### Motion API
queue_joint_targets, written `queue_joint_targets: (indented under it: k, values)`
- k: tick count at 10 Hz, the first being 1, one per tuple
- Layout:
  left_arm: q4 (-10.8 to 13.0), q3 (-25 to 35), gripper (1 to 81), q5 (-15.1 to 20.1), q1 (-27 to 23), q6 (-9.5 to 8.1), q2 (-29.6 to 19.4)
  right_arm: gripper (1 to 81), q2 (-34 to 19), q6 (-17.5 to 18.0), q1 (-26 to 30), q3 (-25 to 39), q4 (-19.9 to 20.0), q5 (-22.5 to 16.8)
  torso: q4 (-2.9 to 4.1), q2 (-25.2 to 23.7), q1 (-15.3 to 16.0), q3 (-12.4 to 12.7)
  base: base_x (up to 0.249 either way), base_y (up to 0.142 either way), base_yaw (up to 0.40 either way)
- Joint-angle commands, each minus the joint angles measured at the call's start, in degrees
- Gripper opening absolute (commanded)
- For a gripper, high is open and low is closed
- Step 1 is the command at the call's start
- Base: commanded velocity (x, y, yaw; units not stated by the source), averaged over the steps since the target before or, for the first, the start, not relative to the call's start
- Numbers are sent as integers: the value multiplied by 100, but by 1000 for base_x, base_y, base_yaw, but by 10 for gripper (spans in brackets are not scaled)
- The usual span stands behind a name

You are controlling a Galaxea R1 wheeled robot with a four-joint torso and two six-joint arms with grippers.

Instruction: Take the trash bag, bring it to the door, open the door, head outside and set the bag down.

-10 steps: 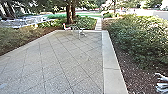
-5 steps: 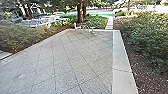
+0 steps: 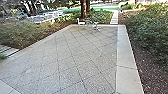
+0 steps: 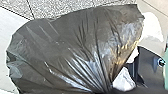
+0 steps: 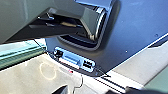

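The robot's jointed bar [image 5: 50, 27] meets its dark plate [image 5: 132, 42].

You look out over a paved patio [image 3: 75, 55] in daylight, its slabs crossed by diagonal joints. Along its right edge runs a smooth pale border [image 3: 126, 57], with dark mulch [image 3: 152, 75] and a leafy shrub bank [image 3: 150, 32] beyond. Low bushes [image 3: 27, 32] line your left. Near the far edge you have a white chair [image 3: 80, 22]; behind it rise tree trunks [image 3: 85, 8], and a narrow path [image 3: 114, 17] leads toward bright green ground [image 3: 100, 8].
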Motion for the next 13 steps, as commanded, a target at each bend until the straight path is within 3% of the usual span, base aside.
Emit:
queue_joint_targets:
  k: [1,2,5,9,13]
  values:
    - [-18,130,10,494,-733,-289,-489,811,219,-36,45,123,-60,-380,0,0,0,-384,0,0,0]
    - [-18,157,10,608,-996,-429,-586,811,219,-36,45,105,-51,-380,0,2,5,-144,0,0,0]
    - [-26,122,10,952,-1709,-606,-666,811,210,-36,45,96,-51,-380,2,6,6,-304,0,0,0]
    - [-158,113,10,1445,-2612,-615,-595,811,210,-36,63,114,-51,-380,2,11,6,-306,0,0,0]
    - [-334,-140,10,2199,-3633,-614,-621,811,201,-27,80,96,-25,-371,2,11,6,-311,0,0,0]
